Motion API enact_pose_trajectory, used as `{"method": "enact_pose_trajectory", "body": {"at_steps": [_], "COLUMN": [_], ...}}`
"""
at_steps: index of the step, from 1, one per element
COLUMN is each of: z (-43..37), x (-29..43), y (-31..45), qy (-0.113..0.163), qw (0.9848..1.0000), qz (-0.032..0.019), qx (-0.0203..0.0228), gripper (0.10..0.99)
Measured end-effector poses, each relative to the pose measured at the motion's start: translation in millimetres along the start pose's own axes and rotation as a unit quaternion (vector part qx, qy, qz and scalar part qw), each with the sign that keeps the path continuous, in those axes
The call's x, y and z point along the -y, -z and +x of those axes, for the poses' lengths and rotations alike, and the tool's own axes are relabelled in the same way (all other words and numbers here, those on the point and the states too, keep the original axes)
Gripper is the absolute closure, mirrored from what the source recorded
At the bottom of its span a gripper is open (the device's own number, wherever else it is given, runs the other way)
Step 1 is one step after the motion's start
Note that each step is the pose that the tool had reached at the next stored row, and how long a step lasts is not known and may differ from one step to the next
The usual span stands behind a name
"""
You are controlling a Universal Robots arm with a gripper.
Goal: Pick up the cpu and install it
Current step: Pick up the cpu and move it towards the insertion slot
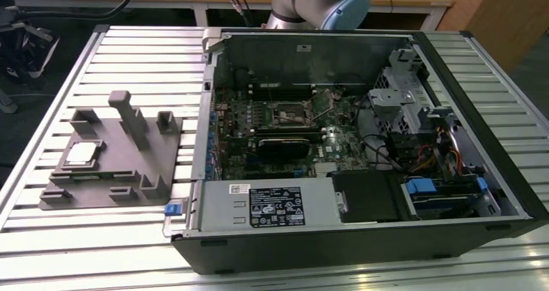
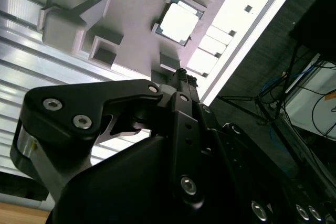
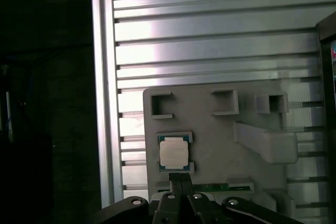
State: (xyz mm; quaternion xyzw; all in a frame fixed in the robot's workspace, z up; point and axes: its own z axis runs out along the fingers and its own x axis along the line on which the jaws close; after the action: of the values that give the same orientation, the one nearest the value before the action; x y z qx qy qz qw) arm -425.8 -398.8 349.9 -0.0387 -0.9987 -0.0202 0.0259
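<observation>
So the arm pokes in at the top edge of the exterior view, behind the open computer case. The wrist is up over the grey tray, and both wrist views look down past the gripper onto it. The gripper hangs above the tray, clear of everything. In the first wrist view the two black fingers sit pressed together with nothing between them, so it's clenched on nothing. The second wrist view shows the same gripper side-on, tip pointing down towards the tray's edge.

The cpu lies flat in a shallow square pocket of the tray, on the side away from the case. It's a small square chip with a pale silver top that looks almost white in the light. In the first wrist view the cpu has a thin green rim around the metal, with little tray lips along two opposite edges. In that view it sits just beyond the fingertips, not touching them.

The tray rests on the slotted metal table, to the exterior view's left of the case. The socket on the board inside is well apart from the cpu.
</observation>
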Motion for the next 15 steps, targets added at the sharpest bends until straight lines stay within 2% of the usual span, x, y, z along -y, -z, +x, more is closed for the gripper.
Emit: {"method": "enact_pose_trajectory", "body": {"at_steps": [6,12,15], "z": [-0.1,0.1,0.4], "x": [0.2,0.4,0.5], "y": [-1.7,-4.8,-5.6], "qy": [0.000,0.000,0.000], "qw": [1.0000,1.0000,1.0000], "qz": [0.0010,0.0010,0.0002], "qx": [0.0008,0.0042,0.0043], "gripper": [0.980,0.980,0.980]}}
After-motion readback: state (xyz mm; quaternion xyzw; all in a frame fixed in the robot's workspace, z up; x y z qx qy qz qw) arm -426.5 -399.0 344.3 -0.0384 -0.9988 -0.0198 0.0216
